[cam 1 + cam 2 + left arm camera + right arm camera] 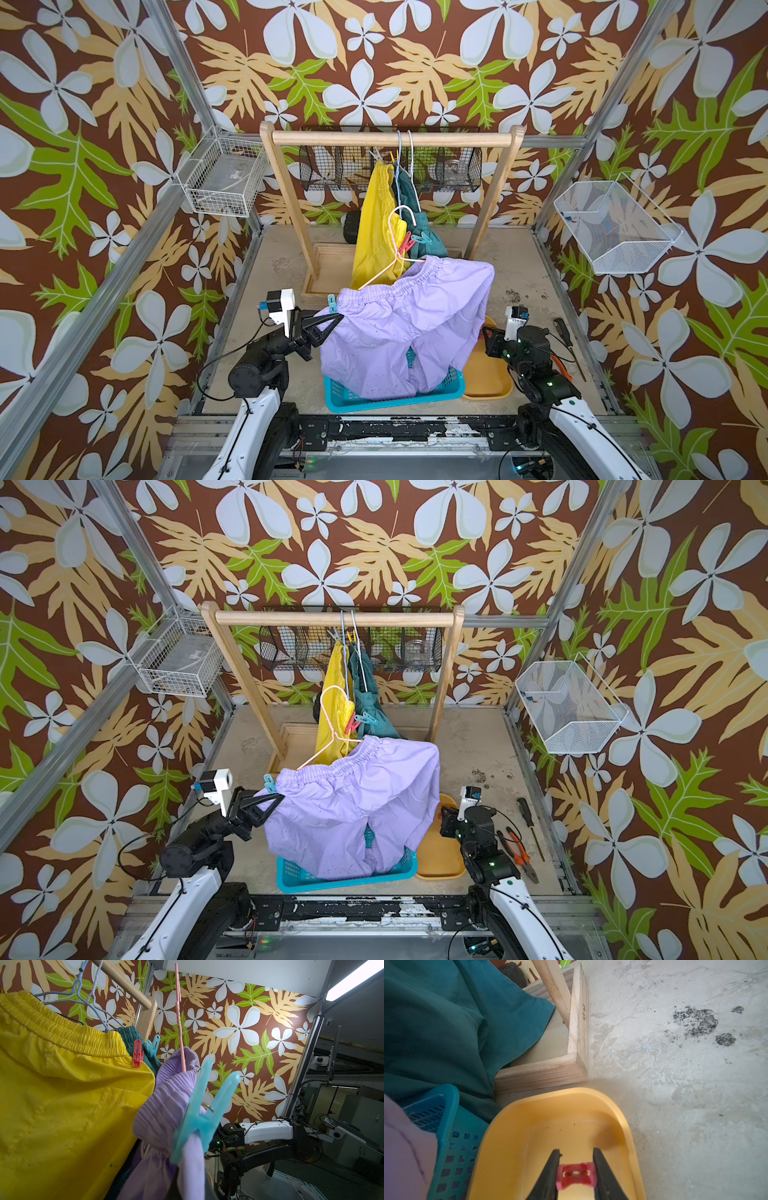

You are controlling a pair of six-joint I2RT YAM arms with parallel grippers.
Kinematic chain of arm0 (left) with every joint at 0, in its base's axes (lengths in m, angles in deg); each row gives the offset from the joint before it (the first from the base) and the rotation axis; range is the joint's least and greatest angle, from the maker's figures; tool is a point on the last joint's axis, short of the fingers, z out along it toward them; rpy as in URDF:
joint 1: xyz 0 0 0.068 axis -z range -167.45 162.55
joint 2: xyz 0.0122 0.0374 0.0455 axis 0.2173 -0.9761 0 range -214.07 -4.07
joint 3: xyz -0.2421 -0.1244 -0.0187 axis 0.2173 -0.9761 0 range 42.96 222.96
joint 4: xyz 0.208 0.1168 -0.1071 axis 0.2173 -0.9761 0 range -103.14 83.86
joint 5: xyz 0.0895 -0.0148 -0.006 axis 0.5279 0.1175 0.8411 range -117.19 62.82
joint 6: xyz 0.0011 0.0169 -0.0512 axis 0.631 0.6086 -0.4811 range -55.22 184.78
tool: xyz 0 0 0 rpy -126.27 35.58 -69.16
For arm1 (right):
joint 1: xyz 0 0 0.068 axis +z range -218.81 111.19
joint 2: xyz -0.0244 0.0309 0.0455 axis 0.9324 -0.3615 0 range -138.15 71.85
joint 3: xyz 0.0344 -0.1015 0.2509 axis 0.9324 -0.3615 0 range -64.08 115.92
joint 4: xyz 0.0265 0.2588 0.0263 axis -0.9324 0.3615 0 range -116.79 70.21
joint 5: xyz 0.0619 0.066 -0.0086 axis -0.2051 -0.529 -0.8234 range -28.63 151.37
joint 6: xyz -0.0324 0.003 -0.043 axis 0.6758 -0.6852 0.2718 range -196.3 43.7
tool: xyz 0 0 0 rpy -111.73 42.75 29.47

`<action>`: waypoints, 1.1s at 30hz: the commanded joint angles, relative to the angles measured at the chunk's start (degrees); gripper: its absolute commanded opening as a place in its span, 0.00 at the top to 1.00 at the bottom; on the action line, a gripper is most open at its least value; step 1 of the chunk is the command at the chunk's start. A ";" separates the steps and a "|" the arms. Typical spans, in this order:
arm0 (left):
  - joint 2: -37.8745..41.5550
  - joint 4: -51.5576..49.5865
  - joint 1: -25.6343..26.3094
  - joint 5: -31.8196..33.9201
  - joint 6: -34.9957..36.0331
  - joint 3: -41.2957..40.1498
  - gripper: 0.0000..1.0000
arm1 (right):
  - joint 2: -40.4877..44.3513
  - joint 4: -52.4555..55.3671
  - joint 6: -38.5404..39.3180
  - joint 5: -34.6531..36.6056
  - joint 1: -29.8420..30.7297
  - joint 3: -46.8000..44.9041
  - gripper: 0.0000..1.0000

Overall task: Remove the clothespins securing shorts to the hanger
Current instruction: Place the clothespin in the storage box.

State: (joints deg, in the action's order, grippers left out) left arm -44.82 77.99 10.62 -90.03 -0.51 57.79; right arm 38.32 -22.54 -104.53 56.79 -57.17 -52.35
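Note:
The lilac shorts (407,324) hang off a pink hanger (395,249) and drape into a teal basket. A light blue clothespin (203,1113) clips their waistband corner. My left gripper (338,318) is shut on the lilac fabric just under that pin. Yellow shorts (374,232) and teal shorts (428,237) hang from the rail, with a red-pink clothespin (137,1053) and a teal clothespin (152,1043) on them. My right gripper (575,1154) hovers over a yellow tray (529,1126), jaws parted, a blurred red-pink clothespin (576,1175) between the fingers.
The wooden rack (395,138) stands at the back with its base frame on the floor. The teal basket (395,395) sits at the front, left of the tray. Orange-handled pliers (517,854) and a screwdriver (525,812) lie at the right. Wire baskets hang on both side walls.

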 commanded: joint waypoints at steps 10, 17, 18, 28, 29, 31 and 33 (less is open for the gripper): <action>0.45 0.97 0.04 1.24 0.48 0.02 1.00 | 4.24 3.17 0.19 -1.88 0.05 3.53 0.57; 0.78 2.07 0.06 1.33 -0.26 0.24 1.00 | 12.50 7.58 0.63 -1.69 0.05 13.12 0.57; 0.84 2.08 0.04 1.36 -0.29 0.37 1.00 | 12.54 7.69 1.18 -2.49 0.05 15.05 0.57; 1.53 1.51 0.02 0.23 0.86 5.38 1.00 | 9.06 -0.48 6.17 -19.00 0.05 32.62 0.56; 1.51 1.09 0.02 0.18 1.10 5.91 1.00 | 8.51 -1.26 6.02 -20.64 0.05 33.94 0.56; 1.64 -0.61 0.07 0.44 2.34 7.06 1.00 | 7.44 -2.88 6.06 -23.30 0.05 36.90 0.55; 1.63 -2.94 0.06 0.45 4.06 8.06 1.00 | 6.39 -3.93 6.49 -24.06 0.05 39.42 0.55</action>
State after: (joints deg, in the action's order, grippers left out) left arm -43.25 76.44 10.62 -90.49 0.78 64.65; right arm 45.59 -22.39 -99.11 37.56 -57.15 -15.21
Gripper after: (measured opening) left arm 0.073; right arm 0.453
